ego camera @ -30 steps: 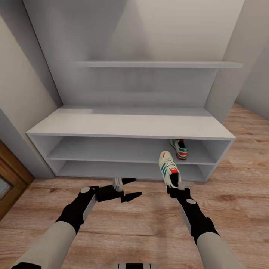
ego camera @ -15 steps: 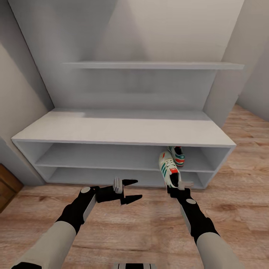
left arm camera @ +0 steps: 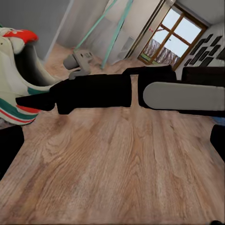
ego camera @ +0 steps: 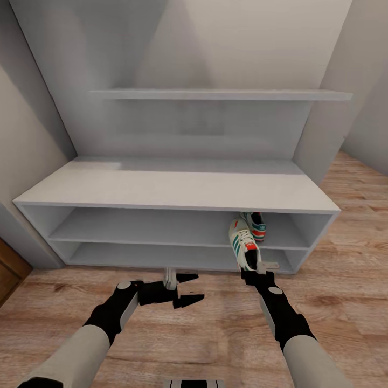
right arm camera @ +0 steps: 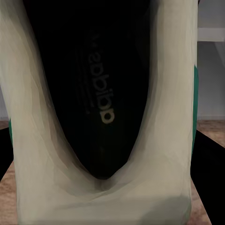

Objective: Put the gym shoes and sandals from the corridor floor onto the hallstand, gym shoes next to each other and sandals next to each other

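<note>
Head view: the right gripper [ego camera: 253, 269] clamps the heel of a held shoe [ego camera: 243, 242], toe up before the rack [ego camera: 178, 186]; a second shoe [ego camera: 255, 223] lies on the rack's middle shelf, far right; the left gripper [ego camera: 188, 288] hangs with jaws apart over the floor [ego camera: 215, 334]. Left wrist view: the held shoe [left arm camera: 16, 84] beside the right gripper; right wrist view: the held shoe's [right arm camera: 101, 93] dark insole between the fingers.

i hold one cream gym shoe [ego camera: 243, 246] by its heel, toe toward the hallstand [ego camera: 178, 194]; its mate [ego camera: 255, 224] sits on the middle shelf
</note>
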`<state>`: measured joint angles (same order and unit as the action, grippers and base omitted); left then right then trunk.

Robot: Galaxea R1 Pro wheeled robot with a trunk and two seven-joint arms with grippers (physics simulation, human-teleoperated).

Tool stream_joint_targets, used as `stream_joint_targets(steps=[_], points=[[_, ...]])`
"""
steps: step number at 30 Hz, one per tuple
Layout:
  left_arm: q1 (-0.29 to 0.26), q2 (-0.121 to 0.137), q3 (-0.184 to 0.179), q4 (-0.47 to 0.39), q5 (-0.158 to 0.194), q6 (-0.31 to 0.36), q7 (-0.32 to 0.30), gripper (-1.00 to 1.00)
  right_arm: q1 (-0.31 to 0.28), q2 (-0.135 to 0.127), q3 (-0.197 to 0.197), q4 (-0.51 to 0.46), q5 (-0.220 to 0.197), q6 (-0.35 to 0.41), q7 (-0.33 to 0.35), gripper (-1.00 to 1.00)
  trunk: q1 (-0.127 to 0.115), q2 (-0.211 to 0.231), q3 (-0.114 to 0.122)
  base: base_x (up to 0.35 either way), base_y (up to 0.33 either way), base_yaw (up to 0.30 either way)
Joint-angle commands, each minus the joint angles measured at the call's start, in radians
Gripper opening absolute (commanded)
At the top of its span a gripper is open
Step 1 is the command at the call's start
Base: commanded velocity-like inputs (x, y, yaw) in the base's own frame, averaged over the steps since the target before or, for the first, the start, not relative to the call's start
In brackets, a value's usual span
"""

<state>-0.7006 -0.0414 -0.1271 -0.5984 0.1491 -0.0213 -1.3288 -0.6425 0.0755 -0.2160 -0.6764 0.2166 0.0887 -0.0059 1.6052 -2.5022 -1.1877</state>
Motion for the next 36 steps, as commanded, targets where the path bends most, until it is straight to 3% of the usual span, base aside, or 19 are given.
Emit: stream_joint_targets(steps=[1, 4, 12, 16, 18, 24, 36], points=[[-0.001, 0.0, -0.005, 0.008, 0.007, -0.002, -0.011, 1.0, 0.0, 0.001, -0.004, -0.002, 0.01, 0.005, 0.0, -1.0, 0.0, 0.0, -0.001, 0.0, 0.0, 0.0], [0.001, -0.02, -0.009, 0.058, 0.006, -0.023, -0.067, 1.0, 0.0, 0.001, -0.004, -0.001, 0.01, 0.005, 0.0, -1.0, 0.0, 0.0, -0.001, 0.0, 0.0, 0.0], [0.0, -0.033, -0.011, 0.073, 0.01, -0.038, -0.096, 1.0, 0.0, 0.002, -0.003, 0.0, 0.01, 0.005, 0.001, -1.0, 0.0, 0.0, -0.001, 0.041, 0.0, 0.0], [0.001, -0.08, -0.011, 0.075, 0.013, -0.035, -0.143, 1.0, 0.0, 0.002, -0.003, 0.0, 0.01, 0.005, 0.001, -1.0, 0.0, 0.0, -0.001, 0.055, 0.0, 0.0], [0.001, -0.089, -0.011, 0.075, 0.014, -0.033, -0.163, 1.0, 0.0, 0.003, -0.003, 0.0, 0.01, 0.005, 0.001, -1.0, 0.0, 0.0, -0.001, 0.013, 0.0, 0.0], [0.001, -0.102, -0.011, 0.108, 0.014, -0.011, -0.216, 1.0, 0.0, 0.003, -0.003, 0.0, 0.01, 0.005, 0.001, -1.0, 0.0, 0.0, -0.001, 0.014, 0.0, 0.0], [0.001, -0.106, -0.011, 0.118, 0.014, -0.008, -0.222, 1.0, 0.0, 0.003, -0.003, 0.0, 0.01, 0.005, 0.001, -1.0, 0.0, 0.0, -0.001, 0.226, 0.0, 0.0]])
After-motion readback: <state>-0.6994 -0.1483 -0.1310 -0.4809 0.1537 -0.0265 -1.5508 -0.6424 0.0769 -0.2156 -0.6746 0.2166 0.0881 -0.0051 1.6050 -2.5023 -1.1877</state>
